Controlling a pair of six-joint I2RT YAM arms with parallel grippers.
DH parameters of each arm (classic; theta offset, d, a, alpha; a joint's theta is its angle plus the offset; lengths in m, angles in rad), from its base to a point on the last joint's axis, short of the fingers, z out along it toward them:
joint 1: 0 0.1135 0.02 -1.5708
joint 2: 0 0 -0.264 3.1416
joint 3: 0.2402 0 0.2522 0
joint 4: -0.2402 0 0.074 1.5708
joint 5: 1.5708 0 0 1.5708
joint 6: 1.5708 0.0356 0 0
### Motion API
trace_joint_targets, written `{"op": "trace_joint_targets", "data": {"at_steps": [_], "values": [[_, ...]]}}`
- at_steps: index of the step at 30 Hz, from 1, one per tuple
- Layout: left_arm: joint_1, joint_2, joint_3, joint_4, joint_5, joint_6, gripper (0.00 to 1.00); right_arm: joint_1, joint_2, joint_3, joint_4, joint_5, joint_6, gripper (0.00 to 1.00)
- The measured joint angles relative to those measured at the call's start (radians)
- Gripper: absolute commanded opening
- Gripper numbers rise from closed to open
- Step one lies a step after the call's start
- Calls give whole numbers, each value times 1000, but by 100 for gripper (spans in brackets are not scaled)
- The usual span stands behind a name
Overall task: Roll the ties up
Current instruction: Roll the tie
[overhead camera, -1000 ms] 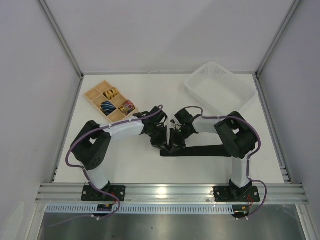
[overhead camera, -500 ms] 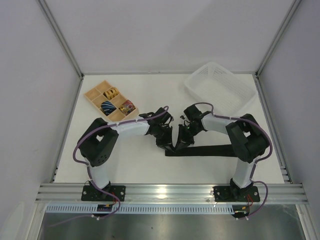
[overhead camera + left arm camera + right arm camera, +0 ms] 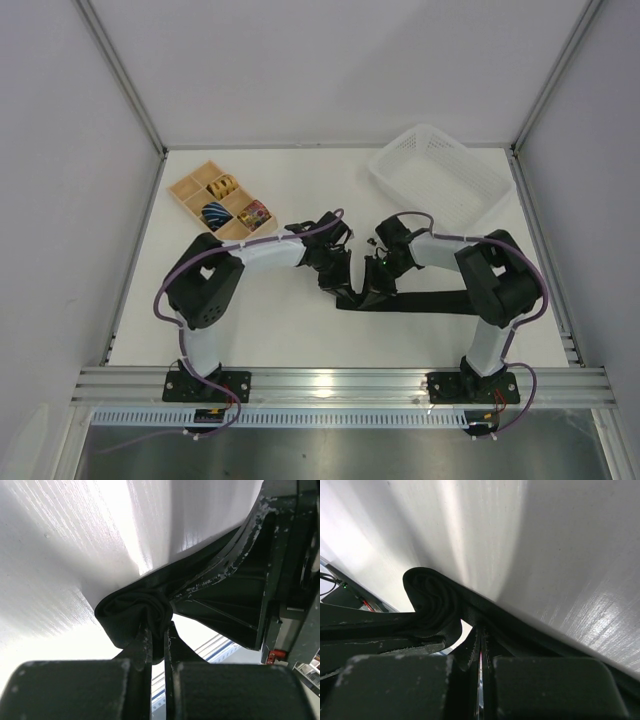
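Note:
A black tie (image 3: 425, 300) lies flat across the near middle of the table, its left end wound into a small coil (image 3: 352, 297). My left gripper (image 3: 338, 284) is shut on the coil from the left, and the left wrist view shows its jaws (image 3: 159, 630) pinching the coil's folds (image 3: 127, 617). My right gripper (image 3: 376, 287) is right beside it, shut on the tie's edge just past the coil, as the right wrist view (image 3: 481, 634) shows with the coil (image 3: 432, 605) to its left. The two grippers nearly touch.
A wooden compartment tray (image 3: 190, 190) at the back left holds three rolled patterned ties. A white plastic basket (image 3: 440, 180) stands at the back right. Metal frame posts and grey walls enclose the table.
Both grippers and the coiled end have moved right along the tie. The flat stretch of tie is shorter than a second ago.

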Motion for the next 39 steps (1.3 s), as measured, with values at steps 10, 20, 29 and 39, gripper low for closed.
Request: {"op": "trace_joint_targets", "data": {"at_steps": [10,20,29,39], "values": [[-8,38,46,-24,13,0,5,-2,12,-2,19,-25,-1,0],[-8,67,53,15,65,-10,11,-15,-23,0,-44,19,-2,0],[-13,74,51,47,82,-16,10,-71,-153,-1,-134,100,-34,0],[-13,74,49,50,81,-16,10,-94,-131,-73,-111,177,-35,0]]}}
